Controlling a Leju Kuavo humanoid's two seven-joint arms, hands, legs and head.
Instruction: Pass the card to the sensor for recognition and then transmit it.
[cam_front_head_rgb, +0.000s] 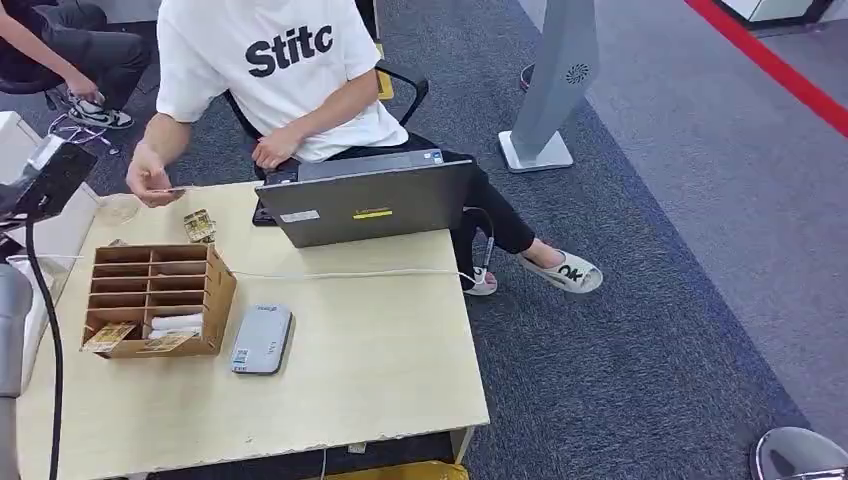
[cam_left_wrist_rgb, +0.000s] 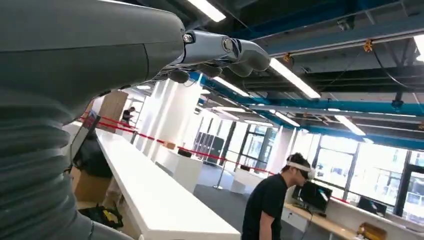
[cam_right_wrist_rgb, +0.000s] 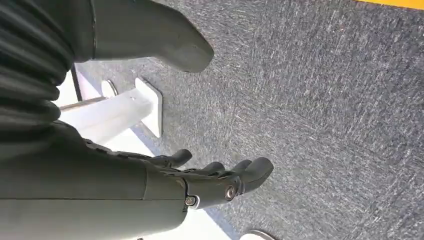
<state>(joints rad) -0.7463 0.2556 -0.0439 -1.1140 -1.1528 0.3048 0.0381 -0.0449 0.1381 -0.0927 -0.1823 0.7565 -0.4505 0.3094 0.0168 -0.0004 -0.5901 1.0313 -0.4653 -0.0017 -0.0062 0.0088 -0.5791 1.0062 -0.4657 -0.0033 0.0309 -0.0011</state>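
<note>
A seated person's hand (cam_front_head_rgb: 150, 183) holds the card (cam_front_head_rgb: 172, 190) at the table's (cam_front_head_rgb: 380, 350) far edge, well away from both robot hands. The left hand (cam_left_wrist_rgb: 220, 52) and right hand (cam_right_wrist_rgb: 210, 180) hang empty, fingers loosely apart.

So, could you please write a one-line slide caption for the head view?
Seated person's hand holds a card over the table, near the wooden organizer, grey sensor and laptop.
</note>
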